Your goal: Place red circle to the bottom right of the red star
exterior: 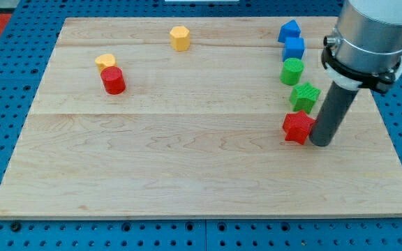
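The red circle (113,81) is a short red cylinder at the view's upper left of the wooden board (187,160), touching a yellow block (105,62) just above it. The red star (298,127) lies at the view's right, below a column of blocks. My tip (321,143) stands on the board right beside the red star, at its right edge, touching or nearly touching it. The tip is far from the red circle.
Above the red star, going upward, stand a green star (304,95), a green circle (292,71), a blue cube (294,48) and a blue triangular block (289,31). A yellow hexagon (180,37) sits at top centre. The arm's grey body (368,35) overhangs the top right.
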`<state>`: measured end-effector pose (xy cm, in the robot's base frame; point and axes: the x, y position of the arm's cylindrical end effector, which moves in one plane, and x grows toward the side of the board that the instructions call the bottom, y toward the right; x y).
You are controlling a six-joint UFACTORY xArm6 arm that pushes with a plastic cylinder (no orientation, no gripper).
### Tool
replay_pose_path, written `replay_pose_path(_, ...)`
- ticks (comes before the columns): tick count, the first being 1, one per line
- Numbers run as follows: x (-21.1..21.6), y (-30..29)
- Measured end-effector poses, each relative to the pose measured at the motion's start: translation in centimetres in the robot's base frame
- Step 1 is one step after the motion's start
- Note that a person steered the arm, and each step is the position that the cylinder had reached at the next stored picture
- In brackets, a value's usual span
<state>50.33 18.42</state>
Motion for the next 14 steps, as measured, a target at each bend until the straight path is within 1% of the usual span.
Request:
replay_pose_path(1,3.8,-1.6)
replay_pose_path(2,6.4,-7.7)
replay_pose_path(3,6.0,-17.9)
replay_pose_path(4,4.7,-26.4)
replay_pose_path(5,0.5,-30.8)
replay_pose_path(6,-2.8,-36.0)
replay_pose_path(7,-5.4,-42.5)
replay_pose_path(8,-10.8,-42.6)
replay_pose_path(9,-13.3,-42.5)
replay_pose_path(11,-13.6,-33.6)
replay_pose_path(12,-13.5,-28.1)
replay_pose_path(13,-13.6,-21.4)
replay_pose_path(14,-13.1,-16.6)
